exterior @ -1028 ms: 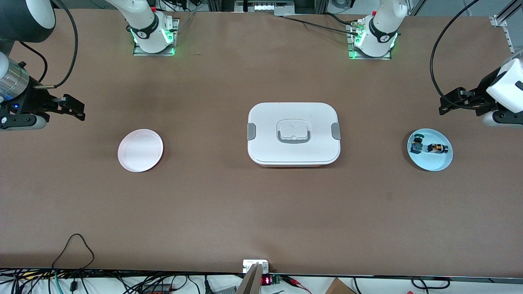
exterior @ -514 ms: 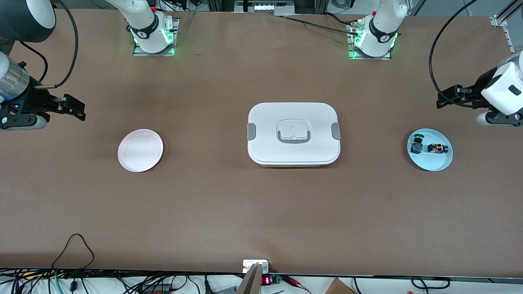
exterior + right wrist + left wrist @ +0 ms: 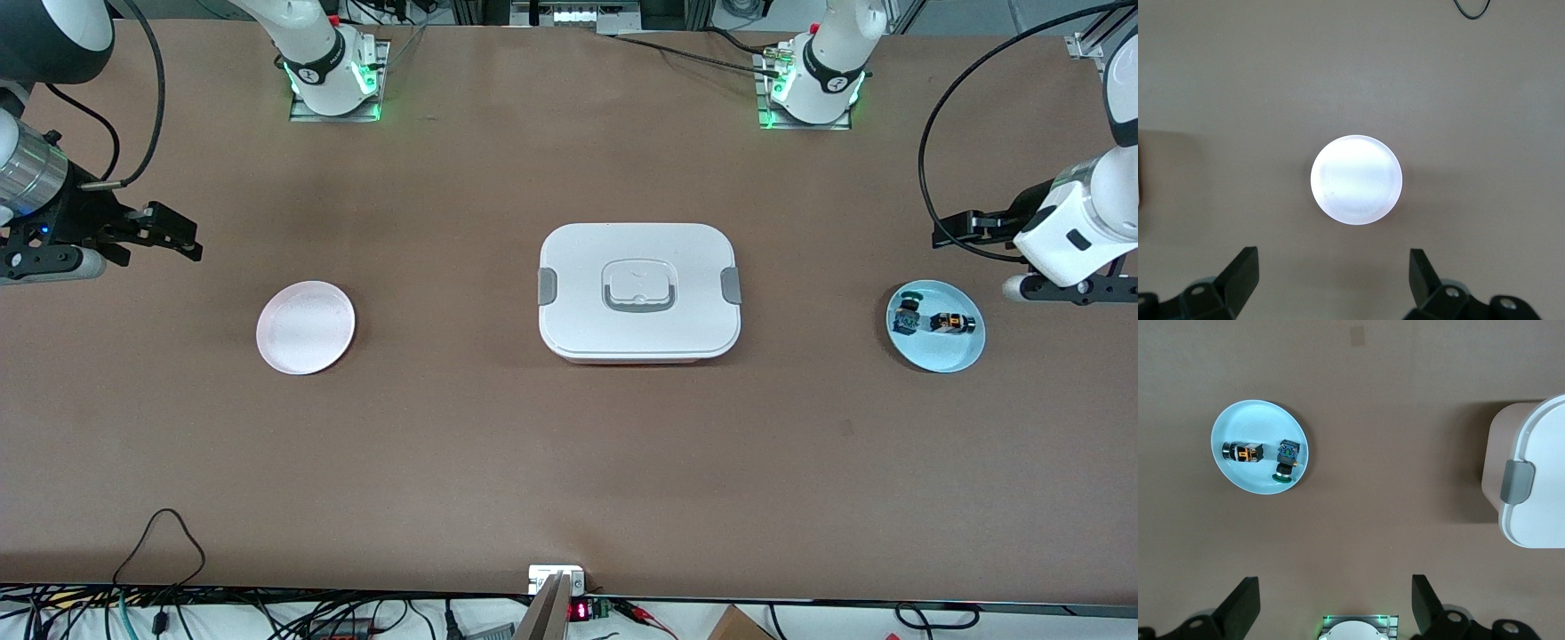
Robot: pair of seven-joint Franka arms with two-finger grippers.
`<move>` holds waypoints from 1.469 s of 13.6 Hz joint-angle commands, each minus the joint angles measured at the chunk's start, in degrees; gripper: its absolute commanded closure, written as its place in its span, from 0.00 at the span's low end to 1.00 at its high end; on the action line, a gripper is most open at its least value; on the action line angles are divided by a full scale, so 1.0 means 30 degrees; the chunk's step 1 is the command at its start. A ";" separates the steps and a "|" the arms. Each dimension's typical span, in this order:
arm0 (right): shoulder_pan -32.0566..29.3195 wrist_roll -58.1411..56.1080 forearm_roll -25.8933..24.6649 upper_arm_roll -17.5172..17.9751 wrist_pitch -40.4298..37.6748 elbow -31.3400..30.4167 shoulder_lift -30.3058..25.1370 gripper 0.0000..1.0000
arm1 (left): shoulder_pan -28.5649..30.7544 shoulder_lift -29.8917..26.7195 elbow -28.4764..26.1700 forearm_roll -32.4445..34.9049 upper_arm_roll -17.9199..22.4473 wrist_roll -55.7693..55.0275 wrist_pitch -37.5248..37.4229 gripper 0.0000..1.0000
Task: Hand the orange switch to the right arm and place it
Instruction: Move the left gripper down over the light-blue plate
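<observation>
Two plates are on the table. The blue plate (image 3: 936,351), toward the left arm's end, carries two switches: the orange switch (image 3: 952,323) and a green switch (image 3: 907,314). The pink plate (image 3: 305,327) carries nothing. One white box (image 3: 638,291) stands between them. The left gripper (image 3: 956,229) and the right gripper (image 3: 178,238) both hang wide open, holding nothing.

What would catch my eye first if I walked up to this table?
Probably the big white lidded box at the table's middle. Next, two small plates: an empty pink plate toward the right arm's end, and a pale blue plate toward the left arm's end carrying the orange switch and a green-capped switch. The left end effector and right end effector hang open above the table's ends.
</observation>
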 commanded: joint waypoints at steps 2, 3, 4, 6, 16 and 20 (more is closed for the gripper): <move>-0.0110 0.0090 0.0101 0.0011 -0.0379 0.0243 -0.0100 0.00 | -0.0174 0.0043 -0.0756 0.0480 -0.0096 -0.0063 -0.0151 0.00; -0.0110 0.0061 0.0043 0.0011 -0.0379 0.0214 -0.0100 0.00 | -0.0203 0.0072 -0.0902 0.0480 -0.0096 -0.0150 -0.0151 0.00; -0.0168 -0.0026 0.0013 0.0011 -0.0379 0.0214 -0.0100 0.00 | -0.0058 0.0159 -0.0990 0.0480 -0.0096 0.0168 -0.0151 0.00; -0.0139 -0.0144 -0.0045 -0.0018 -0.0495 0.0214 -0.0129 0.00 | 0.0352 0.0452 -0.1283 0.0450 -0.0067 0.0172 -0.0092 0.00; -0.0197 -0.0115 -0.0075 -0.0106 -0.0819 0.0243 -0.0129 0.00 | 0.2343 0.1154 -0.5265 0.1124 0.0021 0.0201 0.3711 0.00; -0.0197 -0.0115 -0.0075 -0.0077 -0.0819 0.0243 -0.0129 0.00 | 0.3719 0.1887 -0.5678 0.1153 0.0021 0.2248 0.5704 0.00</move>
